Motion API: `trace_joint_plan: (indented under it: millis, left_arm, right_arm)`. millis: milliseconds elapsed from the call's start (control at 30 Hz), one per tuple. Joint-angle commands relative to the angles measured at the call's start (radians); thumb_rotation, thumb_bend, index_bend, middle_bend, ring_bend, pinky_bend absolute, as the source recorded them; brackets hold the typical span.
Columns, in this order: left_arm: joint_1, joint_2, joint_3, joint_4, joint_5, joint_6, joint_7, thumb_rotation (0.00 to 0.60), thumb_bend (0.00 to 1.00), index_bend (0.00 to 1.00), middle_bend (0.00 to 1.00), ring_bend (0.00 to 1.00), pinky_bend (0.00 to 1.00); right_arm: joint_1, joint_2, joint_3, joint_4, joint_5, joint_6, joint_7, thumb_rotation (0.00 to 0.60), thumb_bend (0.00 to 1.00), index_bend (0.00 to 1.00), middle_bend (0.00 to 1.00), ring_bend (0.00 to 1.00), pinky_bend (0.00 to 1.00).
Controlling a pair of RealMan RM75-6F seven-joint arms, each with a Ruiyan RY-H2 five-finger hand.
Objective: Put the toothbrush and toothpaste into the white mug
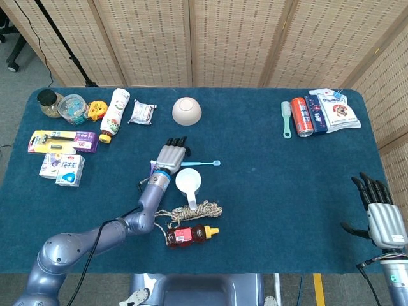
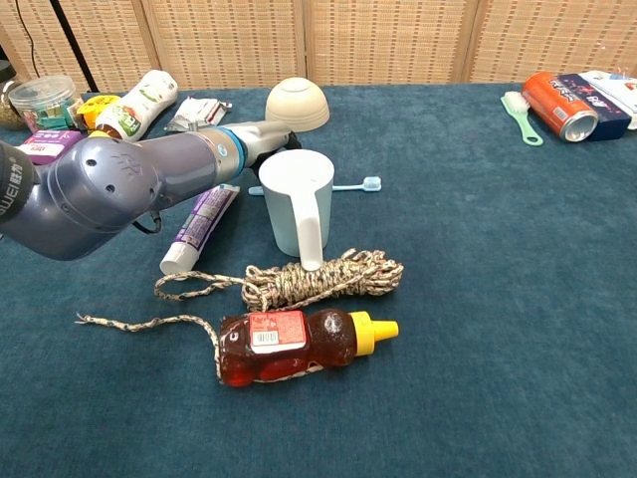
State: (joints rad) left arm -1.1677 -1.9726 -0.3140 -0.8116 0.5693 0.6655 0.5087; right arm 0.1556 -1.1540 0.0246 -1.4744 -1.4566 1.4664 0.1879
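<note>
The white mug (image 1: 189, 181) (image 2: 297, 199) stands upright mid-table with its handle toward me. Behind it lies the light-blue toothbrush (image 1: 204, 163) (image 2: 356, 185), flat on the cloth, its head to the right. The purple-and-white toothpaste (image 2: 199, 224) lies left of the mug, and my forearm covers most of it in the head view. My left hand (image 1: 171, 155) (image 2: 261, 139) rests with straight fingers over the toothbrush's handle end and holds nothing. The mug hides part of it in the chest view. My right hand (image 1: 380, 217) is at the near right edge, fingers spread and empty.
A coiled rope (image 2: 318, 279) and a honey bottle (image 2: 299, 344) lie in front of the mug. An upturned bowl (image 1: 187, 109) sits behind the left hand. Boxes, jars and a bottle (image 1: 113, 115) line the far left. A can (image 1: 301, 116) and green brush (image 1: 286, 118) lie far right.
</note>
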Motion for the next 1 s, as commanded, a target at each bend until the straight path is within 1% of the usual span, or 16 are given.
trace_joint_plan:
  millis: [33,300,400,467,600,733,1000]
  left_arm:
    - [0.005,0.003,0.001,0.0,0.007,0.004,-0.001,0.6,0.38,0.35,0.0,0.0,0.0]
    - [0.015,-0.006,-0.001,0.007,0.014,-0.003,-0.005,0.6,0.38,0.36,0.0,0.0,0.0]
    - [0.017,-0.012,-0.005,0.005,0.023,0.009,-0.01,0.6,0.38,0.4,0.0,0.0,0.0]
    - [0.019,-0.019,-0.007,0.007,0.033,0.029,-0.01,0.6,0.38,0.44,0.0,0.0,0.0]
    - [0.022,-0.034,-0.01,0.018,0.047,0.055,-0.006,0.6,0.38,0.48,0.0,0.0,0.0]
    - [0.031,-0.042,-0.015,0.021,0.075,0.081,-0.02,0.6,0.38,0.49,0.0,0.0,0.0]
    - [0.045,-0.053,-0.016,0.03,0.106,0.082,-0.023,0.6,0.38,0.49,0.0,0.0,0.0]
  right_arm:
    - [-0.001,0.0,0.002,0.0,-0.003,-0.003,-0.002,0.6,0.0,0.0,0.0,0.0,0.0]
    - [-0.006,0.001,0.009,-0.004,-0.01,-0.013,-0.004,0.6,0.0,0.0,0.0,0.0,0.0]
    - [-0.007,0.003,0.011,-0.006,-0.013,-0.016,0.0,0.6,0.0,0.0,0.0,0.0,0.0]
    - [-0.008,0.003,0.013,-0.005,-0.015,-0.018,-0.001,0.6,0.0,0.0,0.0,0.0,0.0]
    - [-0.009,0.003,0.015,-0.005,-0.019,-0.023,0.001,0.6,0.0,0.0,0.0,0.0,0.0]
    - [-0.01,0.003,0.018,-0.003,-0.02,-0.027,0.006,0.6,0.0,0.0,0.0,0.0,0.0]
    - [-0.013,0.005,0.021,-0.004,-0.027,-0.032,0.01,0.6,0.0,0.0,0.0,0.0,0.0]
